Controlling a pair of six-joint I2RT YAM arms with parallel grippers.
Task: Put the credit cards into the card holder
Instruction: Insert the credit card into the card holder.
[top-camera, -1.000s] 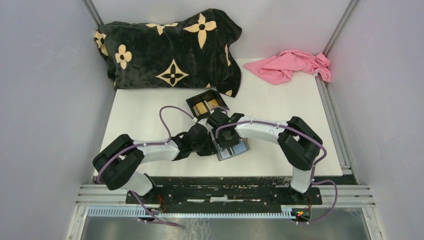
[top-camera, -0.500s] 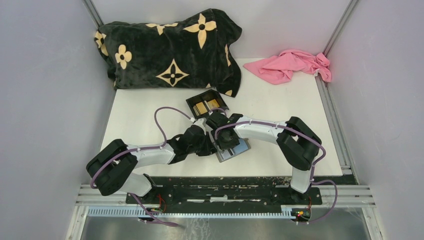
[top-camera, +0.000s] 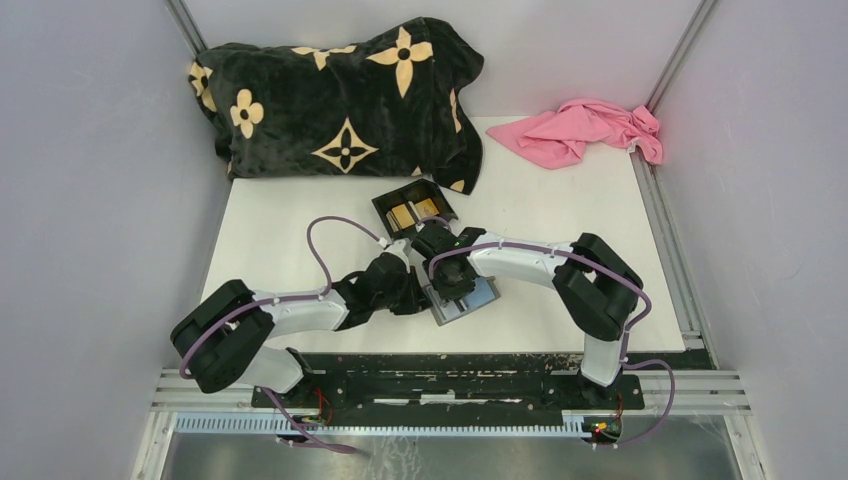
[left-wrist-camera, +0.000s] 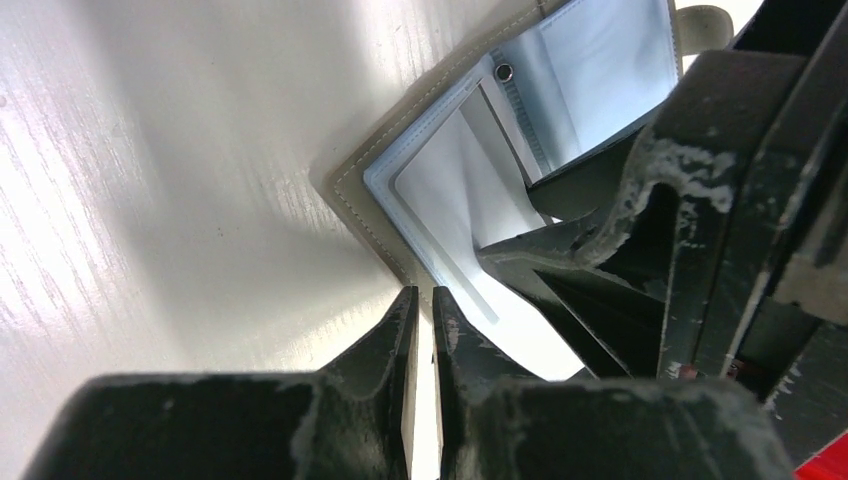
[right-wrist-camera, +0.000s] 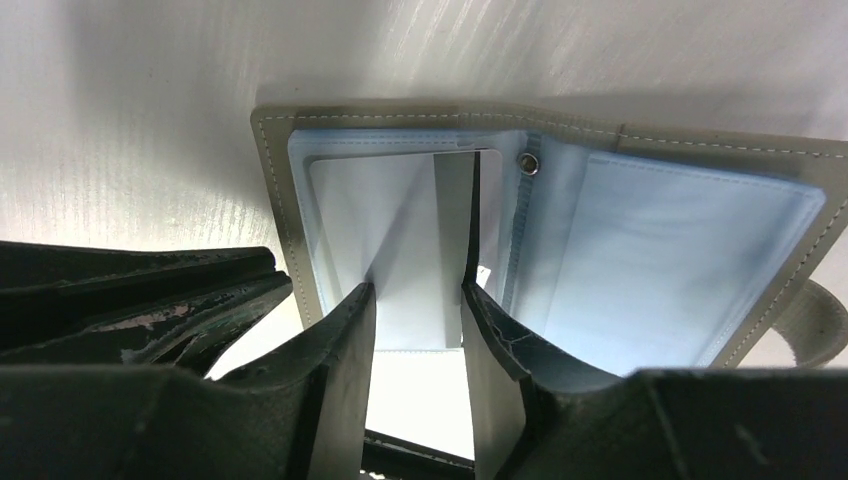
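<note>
Card holder (right-wrist-camera: 560, 250) lies open directly ahead of right gripper (right-wrist-camera: 418, 330) – jaws part-open around a stiff, slippery grey-white card (right-wrist-camera: 455, 240); grip its edges. Left gripper (left-wrist-camera: 421, 310) closed, empty, beside the wallet's soft corner

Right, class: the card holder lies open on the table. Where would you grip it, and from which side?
Probably the clasp tab, approached from that outer end, away from the right gripper. The card holder lies open and flat on the table, leaving little edge to pinch, while the tab juts past the panel's border.
</note>
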